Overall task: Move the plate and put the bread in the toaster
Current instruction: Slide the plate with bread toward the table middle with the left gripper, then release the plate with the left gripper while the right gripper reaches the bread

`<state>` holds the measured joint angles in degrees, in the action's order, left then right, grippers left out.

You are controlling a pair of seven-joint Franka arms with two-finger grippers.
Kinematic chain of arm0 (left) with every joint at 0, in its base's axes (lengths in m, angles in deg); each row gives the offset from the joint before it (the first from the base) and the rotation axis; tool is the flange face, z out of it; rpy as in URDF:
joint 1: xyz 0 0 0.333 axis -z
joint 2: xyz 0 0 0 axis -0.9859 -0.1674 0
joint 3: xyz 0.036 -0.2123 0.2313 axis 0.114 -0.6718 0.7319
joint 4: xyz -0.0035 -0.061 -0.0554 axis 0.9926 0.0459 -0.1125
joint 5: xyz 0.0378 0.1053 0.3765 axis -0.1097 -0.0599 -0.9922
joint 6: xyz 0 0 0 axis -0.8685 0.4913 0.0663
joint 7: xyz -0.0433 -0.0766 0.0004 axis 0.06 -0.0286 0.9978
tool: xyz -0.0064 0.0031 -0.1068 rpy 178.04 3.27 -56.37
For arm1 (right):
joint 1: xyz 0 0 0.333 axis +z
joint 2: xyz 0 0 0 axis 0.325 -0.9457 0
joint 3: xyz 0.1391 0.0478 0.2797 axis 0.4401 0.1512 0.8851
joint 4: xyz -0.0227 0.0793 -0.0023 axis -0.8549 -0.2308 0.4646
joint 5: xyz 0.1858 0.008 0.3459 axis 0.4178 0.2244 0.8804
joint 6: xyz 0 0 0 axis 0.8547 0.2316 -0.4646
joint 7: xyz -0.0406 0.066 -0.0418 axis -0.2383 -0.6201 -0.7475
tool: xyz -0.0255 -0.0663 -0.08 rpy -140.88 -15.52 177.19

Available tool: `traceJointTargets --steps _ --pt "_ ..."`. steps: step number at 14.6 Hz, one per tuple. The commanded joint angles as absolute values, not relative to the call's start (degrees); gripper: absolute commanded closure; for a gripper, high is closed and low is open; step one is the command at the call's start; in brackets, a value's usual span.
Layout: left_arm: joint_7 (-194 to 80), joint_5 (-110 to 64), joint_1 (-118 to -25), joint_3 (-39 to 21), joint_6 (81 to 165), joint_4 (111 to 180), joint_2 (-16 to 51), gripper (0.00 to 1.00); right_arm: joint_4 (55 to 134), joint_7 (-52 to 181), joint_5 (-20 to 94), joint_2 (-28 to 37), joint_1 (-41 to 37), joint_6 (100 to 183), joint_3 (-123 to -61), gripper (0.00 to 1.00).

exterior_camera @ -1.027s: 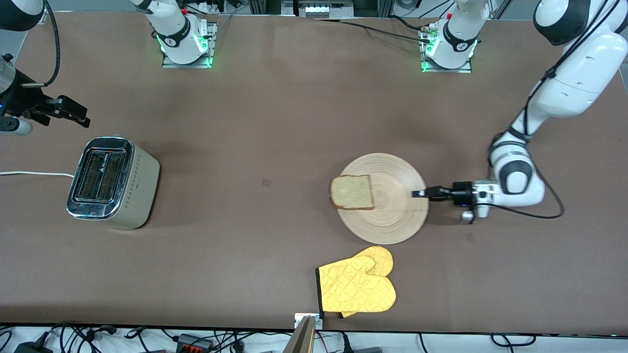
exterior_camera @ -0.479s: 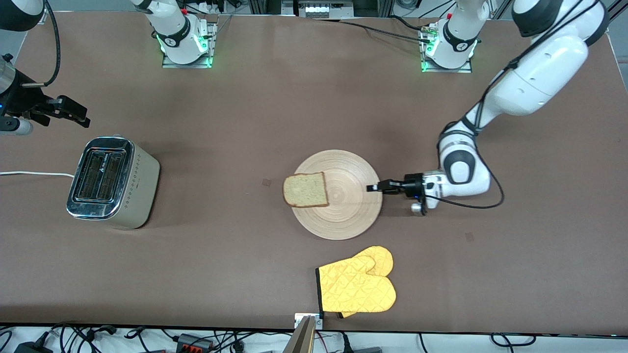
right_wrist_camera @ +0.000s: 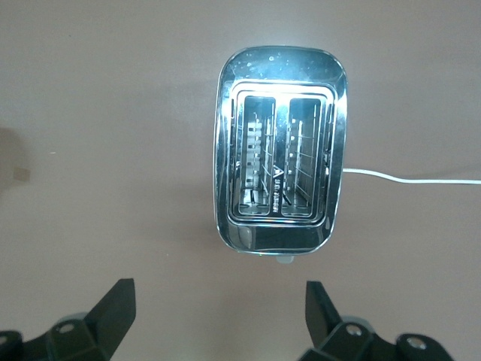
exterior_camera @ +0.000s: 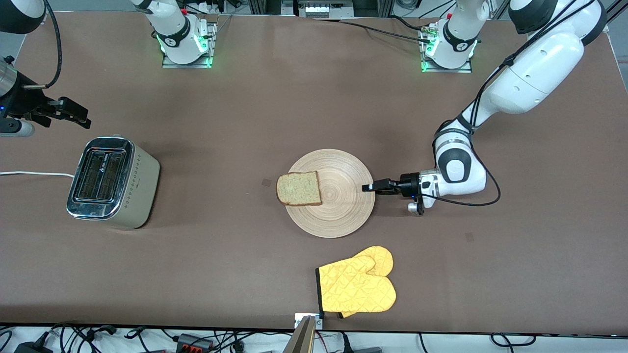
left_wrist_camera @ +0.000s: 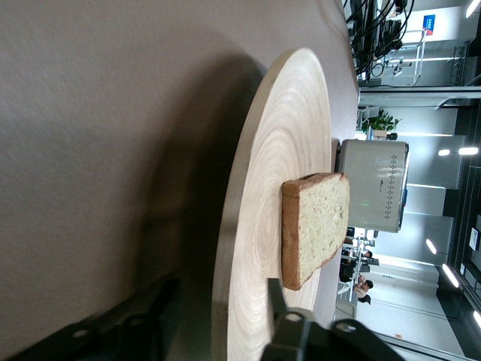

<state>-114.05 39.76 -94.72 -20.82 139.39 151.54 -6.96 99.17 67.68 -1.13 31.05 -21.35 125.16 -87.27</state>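
The round wooden plate (exterior_camera: 343, 206) lies mid-table with the bread (exterior_camera: 299, 188) on the part of its rim toward the toaster (exterior_camera: 110, 182). My left gripper (exterior_camera: 367, 187) is low at the plate's rim on the left arm's side. In the left wrist view the plate (left_wrist_camera: 278, 188) and the bread (left_wrist_camera: 319, 226) take up the middle of the frame. There the left gripper (left_wrist_camera: 220, 289) is open, one finger above the rim and one below, both clear of the wood. My right gripper (exterior_camera: 73, 113) waits open over the table beside the toaster (right_wrist_camera: 279, 177), whose two slots are empty.
A yellow oven mitt (exterior_camera: 358, 284) lies nearer the front camera than the plate, close to the table's edge. The toaster's white cord (exterior_camera: 29, 173) trails off the right arm's end of the table.
The plate, with the bread on it, has slid toward the toaster, drawn by my left gripper. The left jaws, shut on the rim before, now stand apart. The right arm has not moved.
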Motion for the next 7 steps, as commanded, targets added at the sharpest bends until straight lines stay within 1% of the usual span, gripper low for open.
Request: traceJointTargets --steps 1,3,4,7 --pt "-115.29 37.86 -96.79 -20.38 136.10 152.49 -3.90 0.00 100.03 66.83 -1.37 30.47 -21.51 126.28 -86.68 0.00" --pt "-115.21 31.11 -100.38 -20.38 131.19 151.00 -3.63 0.00 99.94 66.91 -0.32 27.22 -19.50 128.81 -86.41 0.00" --pt "-114.94 26.12 -102.06 -20.38 127.94 149.43 -3.80 0.00 99.85 67.17 0.04 25.29 -17.32 130.31 -86.41 0.00" --pt "-114.41 16.69 -104.27 -20.20 121.60 144.94 -3.89 0.00 99.59 67.88 3.71 20.55 -13.44 133.92 -86.41 0.00"
